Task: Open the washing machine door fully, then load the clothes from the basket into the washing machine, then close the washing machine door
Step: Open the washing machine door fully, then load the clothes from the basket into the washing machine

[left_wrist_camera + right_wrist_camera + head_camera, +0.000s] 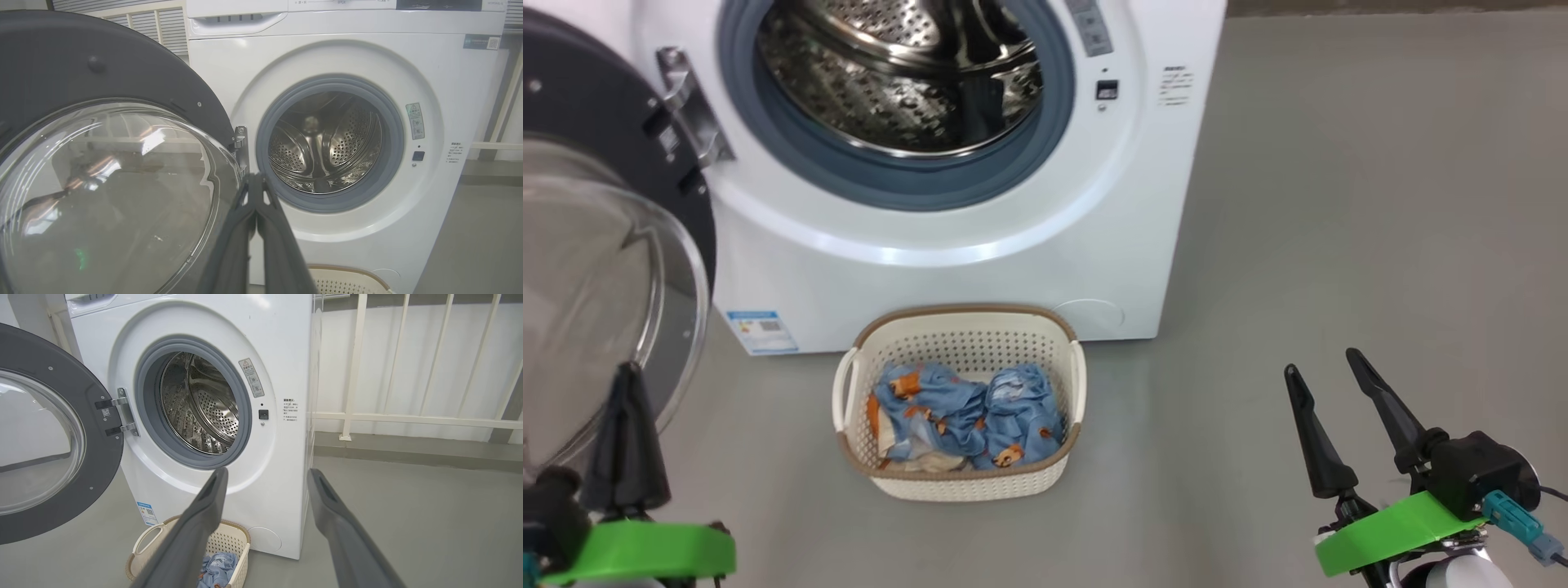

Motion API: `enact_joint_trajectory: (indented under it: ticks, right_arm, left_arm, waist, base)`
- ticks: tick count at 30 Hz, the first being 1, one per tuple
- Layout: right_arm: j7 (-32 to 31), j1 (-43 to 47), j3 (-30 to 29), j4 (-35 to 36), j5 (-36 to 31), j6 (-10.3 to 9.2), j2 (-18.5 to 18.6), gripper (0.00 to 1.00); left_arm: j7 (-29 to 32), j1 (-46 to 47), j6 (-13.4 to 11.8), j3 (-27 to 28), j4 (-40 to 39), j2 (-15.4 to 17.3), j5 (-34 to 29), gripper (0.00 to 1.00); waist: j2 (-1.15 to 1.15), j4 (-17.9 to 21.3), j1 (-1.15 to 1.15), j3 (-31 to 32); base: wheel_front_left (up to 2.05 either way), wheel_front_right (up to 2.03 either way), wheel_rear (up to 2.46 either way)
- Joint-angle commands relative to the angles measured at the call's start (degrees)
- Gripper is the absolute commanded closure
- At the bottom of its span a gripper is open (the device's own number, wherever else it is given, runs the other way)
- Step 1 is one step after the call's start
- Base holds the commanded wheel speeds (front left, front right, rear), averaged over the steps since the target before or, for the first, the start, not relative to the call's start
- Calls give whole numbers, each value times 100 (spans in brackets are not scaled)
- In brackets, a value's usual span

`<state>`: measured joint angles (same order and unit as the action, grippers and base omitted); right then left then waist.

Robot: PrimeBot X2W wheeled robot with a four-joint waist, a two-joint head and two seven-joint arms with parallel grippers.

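Where the head view begins, at nine o'clock, the washing machine door (596, 269) hangs wide open, and its clear glass bowl bulges out of a black ring. At eight o'clock the left gripper (627, 384) sits in front of that glass. Its two dark fingers are pressed tight together with nothing between them. The pictures do not show whether it touches the glass.

At twelve o'clock stands the big white washing machine (947, 261). A metal hinge (690, 114) joins the door to it at nine o'clock of the round mouth. Inside the mouth shines the drum (890, 73), full of little holes.

At six o'clock of the mouth, the basket (964, 486) sits on the grey floor (1339, 204), just in front of the machine. The clothes (972, 416), blue with orange animals, lie bunched up inside it.

At four o'clock is the right gripper (1323, 365), well apart from the basket. Its fingers are spread wide and hold nothing.
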<state>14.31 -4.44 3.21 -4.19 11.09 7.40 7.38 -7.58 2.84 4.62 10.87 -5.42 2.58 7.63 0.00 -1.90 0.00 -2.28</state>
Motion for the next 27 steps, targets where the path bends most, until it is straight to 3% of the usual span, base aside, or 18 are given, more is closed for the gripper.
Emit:
enact_joint_trajectory:
  ticks: [1,9,10,12,13,14,27]
  right_arm:
    - [69,6,162,184,-38,9,10,0]
    - [69,196,135,289,-118,9,-55,0]
    - [69,215,121,295,-123,9,-65,0]
    - [69,248,111,306,-133,9,-77,0]
    - [69,260,109,308,-136,9,-79,0]
    - [69,270,101,305,-137,9,-82,0]
    - [69,346,-34,299,-151,9,-109,0]
  left_arm:
    - [-2,39,-51,153,-192,85,28,100]
    - [2,-406,-180,-114,-153,55,118,100]
    - [-8,-444,-185,-139,-128,54,100,93]
    - [-13,-524,-206,-177,-55,53,77,55]
    - [-30,-561,-212,-201,-23,53,54,21]
    - [-45,-598,-223,-214,12,52,59,1]
    - [-156,-1029,-397,-423,393,44,34,0]
  waist:
    - [0,224,0,170]
    - [0,451,0,224]
    - [0,468,0,225]
    - [0,493,0,230]
    - [0,502,0,229]
    - [0,511,0,231]
    - [0,476,0,209]
  base:
    - [0,0,0]
    - [0,0,0]
    - [0,0,0]
    - [0,0,0]
    - [0,0,0]
    - [0,0,0]
    - [0,0,0]
